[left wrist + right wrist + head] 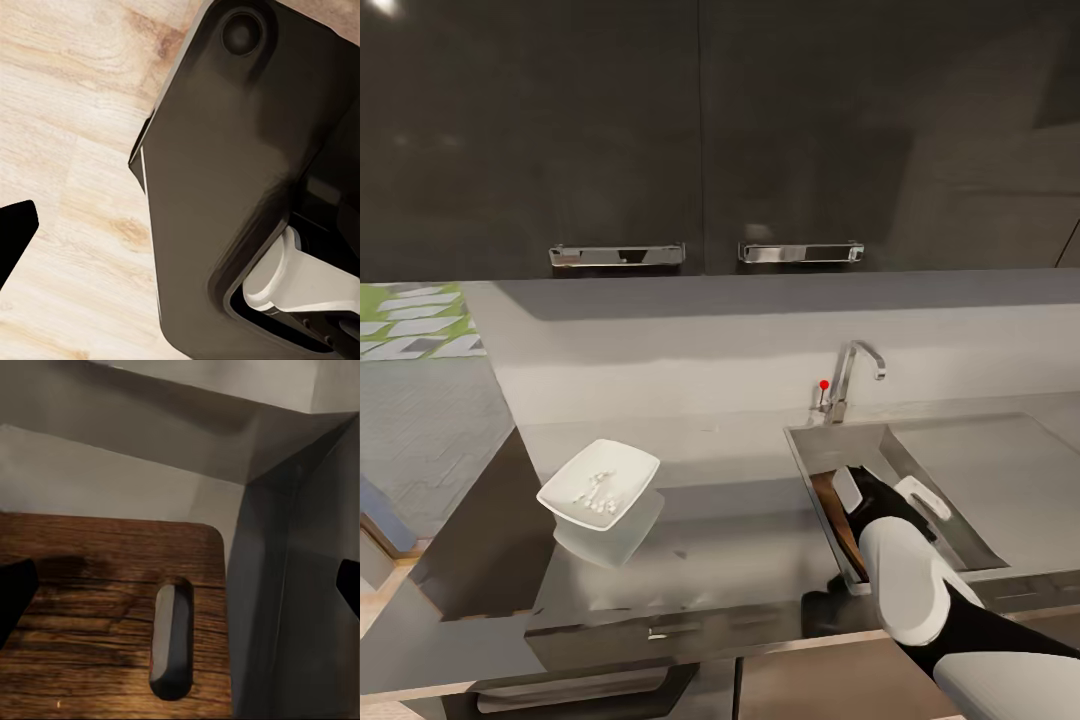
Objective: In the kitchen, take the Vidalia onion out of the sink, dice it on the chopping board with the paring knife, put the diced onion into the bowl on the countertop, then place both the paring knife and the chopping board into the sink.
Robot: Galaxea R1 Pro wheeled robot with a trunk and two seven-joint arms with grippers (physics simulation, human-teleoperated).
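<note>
The dark wooden chopping board (832,518) lies tilted inside the sink (806,472), against its left wall. In the right wrist view the chopping board (97,615) shows its slot handle hole, with the steel sink wall (292,585) beside it. My right gripper (844,497) hangs open just above the board's handle end, its fingertips (13,594) spread wide with nothing between them. The white bowl (622,466) on the countertop (740,520) holds pale diced onion (598,492). The paring knife is hidden. My left gripper's fingertip (15,234) hangs low over the floor, open.
The chrome faucet (852,378) with a red dot stands behind the basin, and the flat drainboard (1000,470) lies to its right. Dark wall cabinets (700,140) hang above. The robot's dark base (247,172) stands over the wooden floor (75,112).
</note>
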